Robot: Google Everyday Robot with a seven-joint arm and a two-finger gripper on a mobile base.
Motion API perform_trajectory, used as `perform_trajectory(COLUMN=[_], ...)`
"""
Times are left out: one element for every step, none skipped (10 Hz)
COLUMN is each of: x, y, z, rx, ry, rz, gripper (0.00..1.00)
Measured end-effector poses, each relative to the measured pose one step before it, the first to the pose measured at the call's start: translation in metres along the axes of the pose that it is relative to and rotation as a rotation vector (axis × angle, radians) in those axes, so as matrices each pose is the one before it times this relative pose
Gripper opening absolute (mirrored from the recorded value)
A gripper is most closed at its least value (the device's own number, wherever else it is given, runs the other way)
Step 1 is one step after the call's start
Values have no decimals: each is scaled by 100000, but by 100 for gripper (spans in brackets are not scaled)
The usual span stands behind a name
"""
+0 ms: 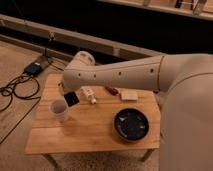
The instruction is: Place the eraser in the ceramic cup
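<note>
1st: 1 arm (pixel 130 75) shows, white and thick. Where does it reach?

2nd: It comes in from the right and crosses the far half of the table (pixel 90 137) toward the left. The gripper (pixel 71 97) hangs at its left end, over the table's left part.

1st: And its fingers?

2nd: They are clenched on the eraser (pixel 73 99). The black block sits tilted in the grip, clear of the wood.

1st: How does the eraser stand to the cup (pixel 60 110)?

2nd: It is just right of the cup and a little farther back, near the rim, not inside. The cup stands upright near the table's left edge.

1st: What else lies on the table?

2nd: 4 more things. A small white item (pixel 89 94) is just right of the gripper. A red-handled tool (pixel 111 90) and a pale block (pixel 129 94) lie farther right along the far side, below the arm. A dark bowl (pixel 131 124) sits at the near right. Cables (pixel 15 92) trail on the floor to the left.
</note>
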Motion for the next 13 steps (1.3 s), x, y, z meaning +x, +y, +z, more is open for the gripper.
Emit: perform_trajectory(x=[-4, -69, -166, -228, -226, -337, -220, -261, -193, -38, 77, 161, 359], y=[1077, 840, 851, 759, 408, 199, -5, -91, -110, -184, -141, -119, -143], z=[56, 92, 196, 414, 387, 503, 292, 320, 339, 353, 300, 238, 378], rx=[-3456, -2776, -3336, -3419, -2491, -2852, -1607, -1744, -1749, -1706, -1268, -869, -1194], ry=[-1975, -1732, -2326, -2275, -1720, -1969, -1122, -1213, -1062, -767, -327, -32, 275], rz=[-4157, -3934, -5027, -5094, -3314, -3439, -1775, -1570, -1382, -1222, -592, -177, -26], gripper=[0, 0, 0, 0, 0, 0, 0, 0, 0, 0, 0, 0, 0])
